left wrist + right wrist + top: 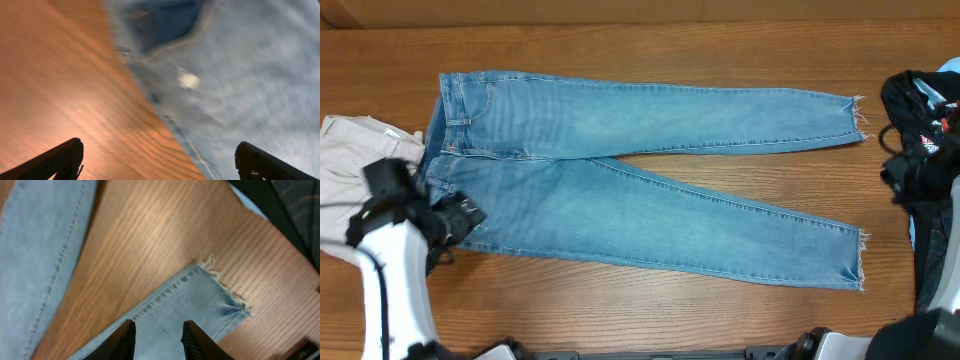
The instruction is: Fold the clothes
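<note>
Presently, jeans point(570, 195) are lying mid-frame overhead, long axis running left to right: waistband point(445, 120) left, frayed hems point(853, 115) right. The left gripper point(159, 150) is hovering spread wide, empty, over the waistband end; the right gripper point(157, 337) is hanging part-open, empty, above one hem.

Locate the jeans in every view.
Overhead: jeans spread across the centre, waistband left, frayed hems right.
Left wrist: jeans, blurred, filling the right side.
Right wrist: jeans, one frayed hem at centre, another leg along the left edge.
Shared landmark: the wooden table beneath them.
</note>
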